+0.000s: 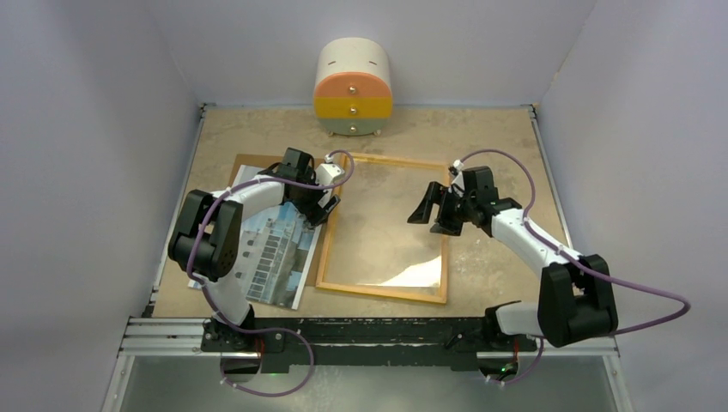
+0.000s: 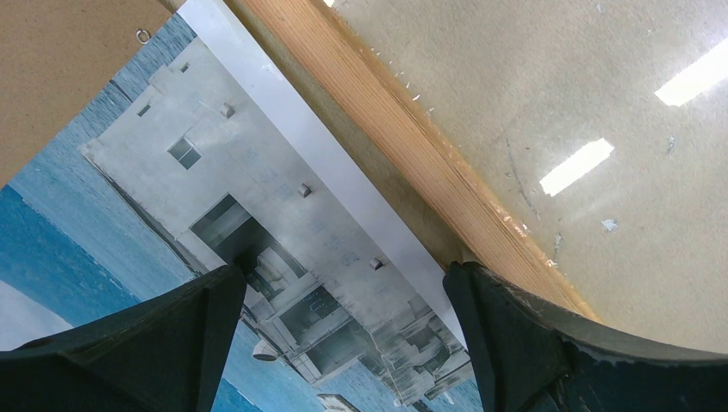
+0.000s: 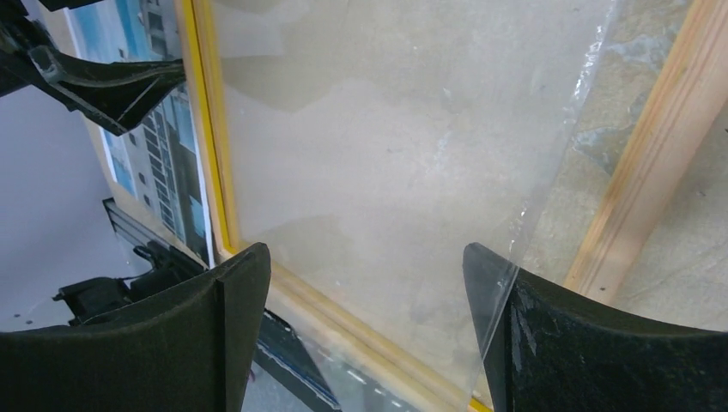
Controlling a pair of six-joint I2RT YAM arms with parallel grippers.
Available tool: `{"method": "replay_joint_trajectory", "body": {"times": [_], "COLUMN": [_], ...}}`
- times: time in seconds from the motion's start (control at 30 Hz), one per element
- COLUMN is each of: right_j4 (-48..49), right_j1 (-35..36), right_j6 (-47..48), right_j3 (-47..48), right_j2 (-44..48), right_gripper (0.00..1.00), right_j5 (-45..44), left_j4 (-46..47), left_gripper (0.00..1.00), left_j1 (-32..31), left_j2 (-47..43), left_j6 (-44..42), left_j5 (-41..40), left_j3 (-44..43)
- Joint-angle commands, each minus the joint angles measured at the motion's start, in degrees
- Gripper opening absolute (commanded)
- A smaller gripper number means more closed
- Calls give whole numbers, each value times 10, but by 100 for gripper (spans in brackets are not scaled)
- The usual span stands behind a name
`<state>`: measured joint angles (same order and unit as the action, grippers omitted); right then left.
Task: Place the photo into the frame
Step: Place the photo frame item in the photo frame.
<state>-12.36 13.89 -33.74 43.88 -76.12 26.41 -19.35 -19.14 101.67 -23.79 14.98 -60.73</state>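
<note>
Fingers on your left gripper (image 2: 343,275) spread over the edge of the photo (image 2: 257,172), seemingly to pinch it; your right gripper (image 3: 365,262) hangs open above the frame (image 3: 640,163).

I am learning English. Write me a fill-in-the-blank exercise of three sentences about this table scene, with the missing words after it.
1. The photo lies to the ____ of the frame, picture side up.
2. Under the photo's far end lies a flat ____ board.
3. The left hand and the right hand are both ____.

Missing words: left; brown; open.
</note>
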Motion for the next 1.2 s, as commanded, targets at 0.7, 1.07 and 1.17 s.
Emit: {"method": "replay_joint_trajectory", "body": {"times": [0.7,1.07,1.17], "right_j4": [-80,-85,-89], "right_j1": [-3,-3,-10], "right_j6": [65,54,48], "right_j3": [21,32,40], "right_j2": [-14,-8,1], "right_gripper": [85,86,86], "right_j5": [-138,-176,-178], "left_j4": [-20,-22,-21], "left_gripper": [97,97,97], "left_j1": [1,1,-2], "left_j2": [-1,-4,-9], "left_j6": [-9,-9,-4], "left_j5": [7,7,10], "left_j3": [5,5,5]}}
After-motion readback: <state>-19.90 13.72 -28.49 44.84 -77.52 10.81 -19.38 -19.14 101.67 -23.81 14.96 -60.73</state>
